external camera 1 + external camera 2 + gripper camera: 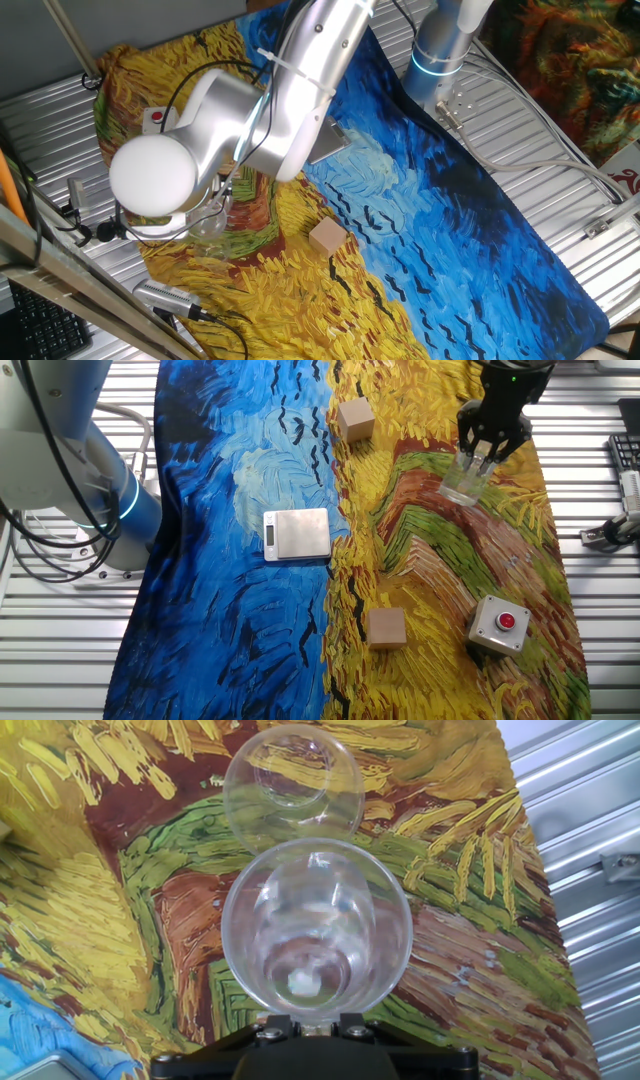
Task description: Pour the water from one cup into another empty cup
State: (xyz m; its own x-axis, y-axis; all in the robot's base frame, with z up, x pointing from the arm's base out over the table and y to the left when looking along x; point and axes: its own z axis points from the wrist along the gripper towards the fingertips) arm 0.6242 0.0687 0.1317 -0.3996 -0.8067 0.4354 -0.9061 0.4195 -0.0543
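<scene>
Cup [316, 930] sits gripped in claw [310, 1020], beside second cup [293, 785].

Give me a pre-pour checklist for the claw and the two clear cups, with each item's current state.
1. Claw positioned at the near cup: ok, the cup sits right at the claw in the hand view.
2. Grip closed on that cup: ok, the fingertips are closed on it.
3. Far cup upright and open: ok.
4. Far cup empty: looks ok, no liquid visible, but clear plastic makes it uncertain.
5. Near cup holds water: cannot tell, only reflections and a white patch at its base show.
6. Wooden blocks, scale and red button box clear of the cups: ok, all stand apart.
</scene>
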